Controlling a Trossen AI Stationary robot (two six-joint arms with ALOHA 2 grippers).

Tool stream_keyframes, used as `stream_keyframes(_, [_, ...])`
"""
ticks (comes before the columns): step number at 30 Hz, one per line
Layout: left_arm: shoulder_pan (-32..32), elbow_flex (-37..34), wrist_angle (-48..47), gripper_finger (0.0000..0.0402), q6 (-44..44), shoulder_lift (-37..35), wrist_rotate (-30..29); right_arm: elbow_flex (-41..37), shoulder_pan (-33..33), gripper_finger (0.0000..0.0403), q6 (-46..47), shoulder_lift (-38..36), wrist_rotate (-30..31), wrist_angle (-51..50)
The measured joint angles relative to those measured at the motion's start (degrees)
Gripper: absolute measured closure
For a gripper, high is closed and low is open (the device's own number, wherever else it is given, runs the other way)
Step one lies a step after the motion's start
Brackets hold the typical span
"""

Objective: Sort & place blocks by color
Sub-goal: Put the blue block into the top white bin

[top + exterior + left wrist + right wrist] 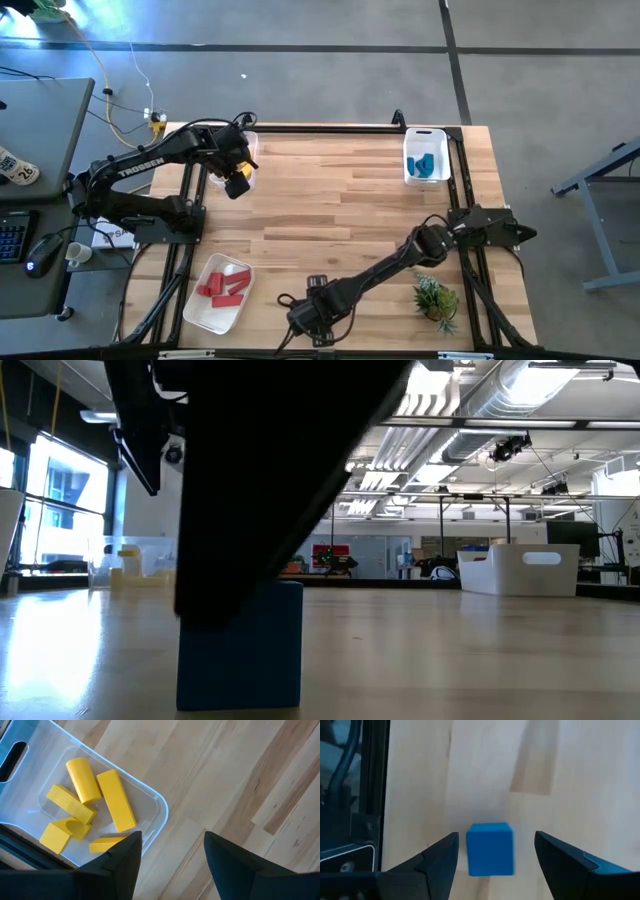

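Blue cube [490,849] sits on the wooden desk [340,190] between the right end effector's [496,851] wide-spread fingers, untouched. Farther off, the left end effector [172,851] hangs spread beside the clear bin [157,805] of yellow blocks [116,800].

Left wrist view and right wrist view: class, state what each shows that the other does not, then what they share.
Only the left wrist view shows the clear plastic bin holding yellow blocks, with the left gripper beside it, nothing between its jaws. Only the right wrist view shows the small blue cube standing on the table between the open jaws of the right gripper, not yet gripped. Both show the light wooden tabletop and a pair of open dark jaws.
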Motion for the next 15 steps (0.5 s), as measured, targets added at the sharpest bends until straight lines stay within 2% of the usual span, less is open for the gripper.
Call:
stream_keyframes(6, [0.00, 0.00, 0.00, 0.0200, 0.00, 0.02, 0.00, 0.00, 0.43, 0.0155, 0.01, 1.19, -0.16, -0.86])
stream_keyframes(9, [0.00, 0.00, 0.06, 0.0200, 0.00, 0.04, 0.00, 0.00, 0.37, 0.0168, 1.63, 1.79, 0.34, -0.83])
stream_keyframes(12, [0.02, 0.00, 0.20, 0.0200, 0.00, 0.04, 0.00, 0.02, 0.35, 0.0210, 3.66, 2.03, 0.50, -0.83])
stream_keyframes(15, [0.04, 0.00, 0.46, 0.0200, 0.00, 0.04, 0.00, 0.02, 0.27, 0.0271, 5.20, 2.03, 0.61, -0.68])
